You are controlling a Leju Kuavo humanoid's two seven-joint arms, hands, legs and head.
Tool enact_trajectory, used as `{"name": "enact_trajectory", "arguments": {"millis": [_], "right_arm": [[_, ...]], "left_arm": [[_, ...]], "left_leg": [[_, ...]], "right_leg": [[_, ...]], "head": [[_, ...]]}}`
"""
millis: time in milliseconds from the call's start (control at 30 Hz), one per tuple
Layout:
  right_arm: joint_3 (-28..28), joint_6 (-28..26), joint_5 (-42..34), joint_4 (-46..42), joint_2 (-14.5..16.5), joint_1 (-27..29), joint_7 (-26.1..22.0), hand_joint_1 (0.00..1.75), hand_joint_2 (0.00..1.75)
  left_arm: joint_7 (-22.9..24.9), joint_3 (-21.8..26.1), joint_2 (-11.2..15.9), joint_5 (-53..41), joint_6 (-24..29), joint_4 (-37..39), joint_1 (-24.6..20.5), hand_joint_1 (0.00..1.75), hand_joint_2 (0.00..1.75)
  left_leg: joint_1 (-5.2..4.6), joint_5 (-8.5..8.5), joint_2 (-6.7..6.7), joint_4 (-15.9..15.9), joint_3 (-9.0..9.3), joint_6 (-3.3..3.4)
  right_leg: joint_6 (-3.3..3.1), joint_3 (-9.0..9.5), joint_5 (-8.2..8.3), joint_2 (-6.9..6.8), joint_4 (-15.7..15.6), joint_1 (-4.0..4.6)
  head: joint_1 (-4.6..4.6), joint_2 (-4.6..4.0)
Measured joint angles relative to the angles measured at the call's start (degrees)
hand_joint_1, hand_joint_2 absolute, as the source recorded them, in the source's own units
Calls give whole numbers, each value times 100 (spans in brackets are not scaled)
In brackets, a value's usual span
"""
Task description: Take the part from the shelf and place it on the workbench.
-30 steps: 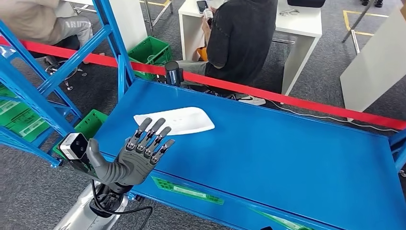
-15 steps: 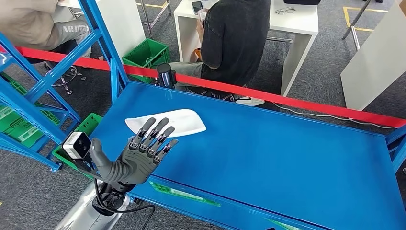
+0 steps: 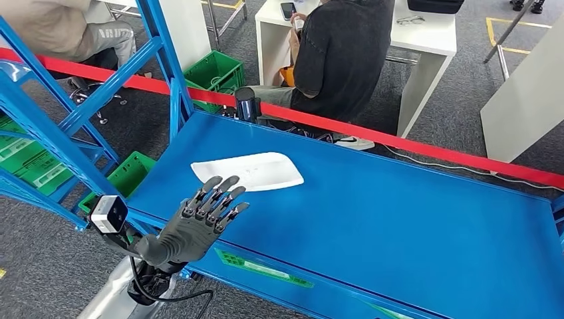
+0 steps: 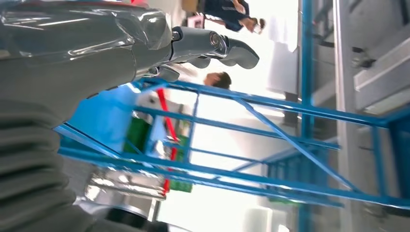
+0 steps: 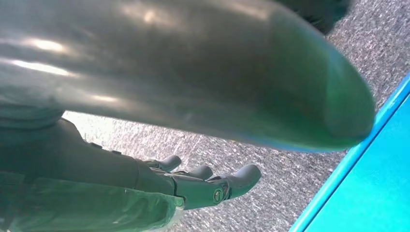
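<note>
From my head view, my left hand (image 3: pixel 193 226) hovers over the near edge of the blue workbench (image 3: pixel 399 219), fingers spread and holding nothing, with the white part (image 3: pixel 247 171) lying flat on the bench just beyond my fingertips. My left wrist view shows those fingers (image 4: pixel 212 46) extended and bare against the blue shelf frame (image 4: pixel 270 145). In my right wrist view, my right hand (image 5: pixel 193 186) hangs above grey carpet (image 5: pixel 270 145) beside the bench edge, fingers loosely extended around nothing.

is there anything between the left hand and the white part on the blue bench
Nothing visible. The left hand hovers open over the near edge of the blue workbench, and the white part lies flat just beyond its fingertips, which overlap its near edge in view.
</note>
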Motion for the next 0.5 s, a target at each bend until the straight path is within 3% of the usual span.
{"name": "enact_trajectory", "arguments": {"millis": [67,200,267,333,367,400,433,500], "right_arm": [[-2,-25,-49,2,48,-25,29,0,0],[-59,-98,-221,9,190,-69,75,0,0],[-91,-117,-284,13,257,-70,76,0,0],[-121,-115,-352,21,305,-52,76,0,0],[-143,-106,-394,27,327,-32,76,0,0],[-168,-95,-438,32,354,-10,76,0,0],[-194,-84,-476,36,380,14,77,0,0],[-229,-76,-512,39,435,47,73,0,0]], "left_arm": [[-15,30,19,-258,60,1,20,0,175],[64,34,37,-675,138,-2,28,0,175],[118,32,39,-774,178,-18,23,0,175],[212,27,45,-800,203,-42,27,0,175],[274,23,51,-793,207,-57,37,0,175],[337,19,58,-777,198,-76,48,0,175],[394,14,68,-750,185,-101,56,0,175],[475,8,89,-678,161,-161,64,0,175]], "left_leg": [[-19,-46,-20,65,-21,-66],[9,-124,-11,154,-59,-159],[33,-400,12,590,-249,-225],[53,-784,30,1378,-620,-278],[60,-883,35,1683,-767,-289],[65,-873,41,1795,-822,-288],[66,-750,44,1665,-757,-275],[57,-355,6,880,-361,-203]], "right_leg": [[-45,255,176,6,-512,3],[-227,284,210,7,-565,10],[-286,293,218,7,-578,-16],[-310,286,216,10,-576,-4],[-311,284,215,18,-574,3],[-311,285,215,33,-573,10],[-310,289,215,59,-573,16],[-307,304,216,122,-575,26]], "head": [[-3,0],[-7,0],[-16,0],[-22,0],[-21,0],[-21,0],[-21,0],[-22,0]]}}
